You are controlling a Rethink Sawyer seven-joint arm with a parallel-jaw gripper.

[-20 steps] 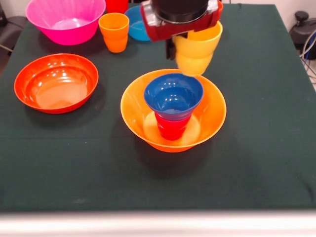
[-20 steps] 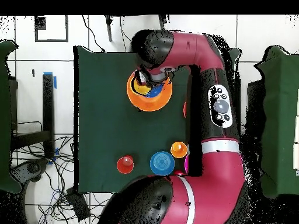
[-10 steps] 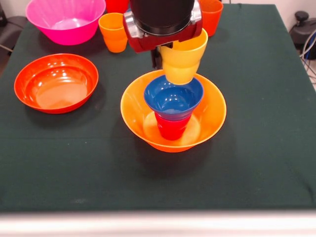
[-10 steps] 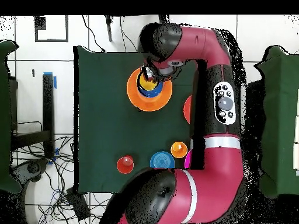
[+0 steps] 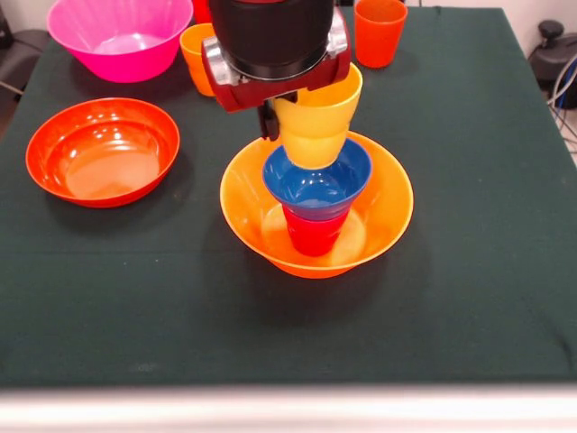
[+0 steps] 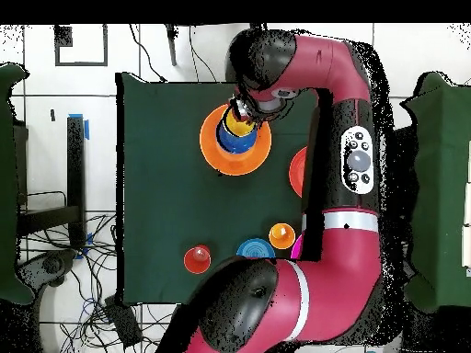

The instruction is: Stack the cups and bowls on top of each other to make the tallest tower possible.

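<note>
gripper (image 5: 287, 113) clamped on the yellow cup (image 5: 316, 122), right over the tower (image 5: 317, 206).
the cup's base dips into the small dark blue bowl (image 5: 317, 185), which sits on a red cup (image 5: 314, 233) inside the big yellow-orange bowl (image 5: 389, 200). orange-red bowl (image 5: 102, 151) waits well apart, pink bowl (image 5: 119, 34) and orange cup (image 5: 379, 31) at the far edge.

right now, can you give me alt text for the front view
The tool holds a yellow cup just above a small dark blue bowl that sits on a red cup inside a big yellow-orange bowl. On the dark green table, an orange-red bowl, a pink bowl and an orange cup wait.
</note>
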